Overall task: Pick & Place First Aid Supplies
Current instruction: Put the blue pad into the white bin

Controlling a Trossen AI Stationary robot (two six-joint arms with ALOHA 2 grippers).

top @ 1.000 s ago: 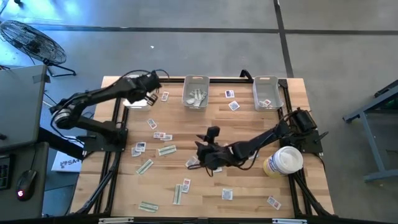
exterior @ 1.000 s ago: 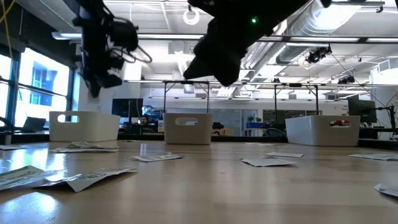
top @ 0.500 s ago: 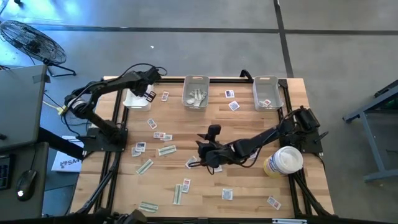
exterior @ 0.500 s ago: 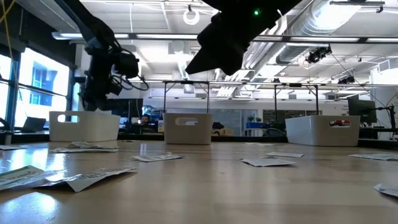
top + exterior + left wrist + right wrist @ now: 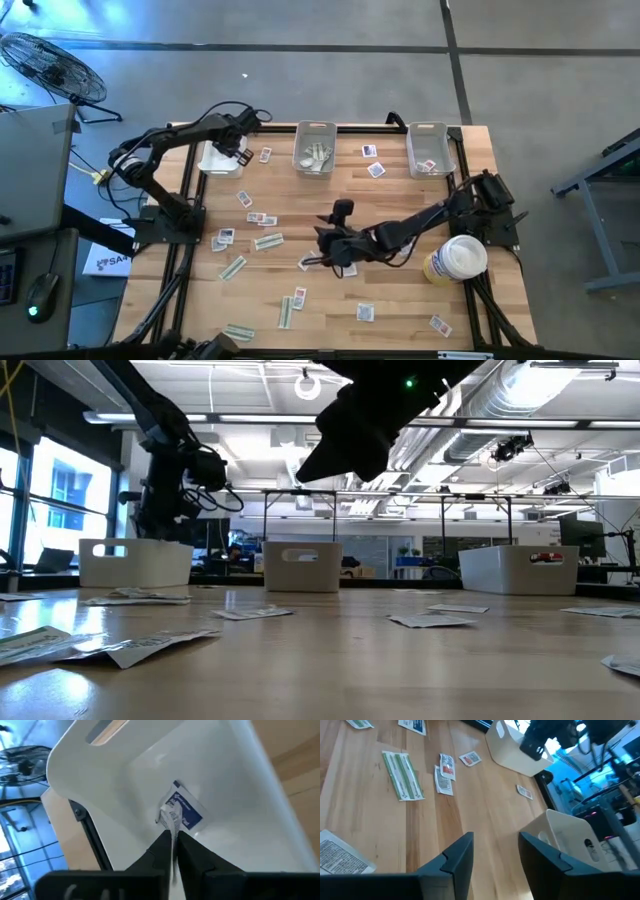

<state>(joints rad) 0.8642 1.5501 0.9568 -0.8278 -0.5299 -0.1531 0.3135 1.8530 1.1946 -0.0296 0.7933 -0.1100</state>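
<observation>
First aid supplies lie scattered over the wooden table: white squarish packets such as and pale green strips such as. My left gripper hangs over the far-left white bin, shut on a thin white packet. A blue-marked packet shows on the bin's floor just beyond it. My right gripper hovers open above the table's middle with nothing between its fingers. A white printed packet lies flat on the wood beside it. My left gripper pinches the white packet between its two fingertips, and I see the packet edge-on. The fingers slant down into the bin from above. The packet's free end sticks out past the tips toward the bin's floor; whether it touches the floor I cannot tell.
The middle bin holds several packets, and the right bin holds a few. A white-and-yellow round tub stands at the right beside my right arm. Bare wood lies between the packets near the front edge.
My left gripper has come down and toward the table's far-left corner, from well above the far-left bin to just over its rim, tipping further downward. The packet has travelled with it. My right gripper has stayed in place.
</observation>
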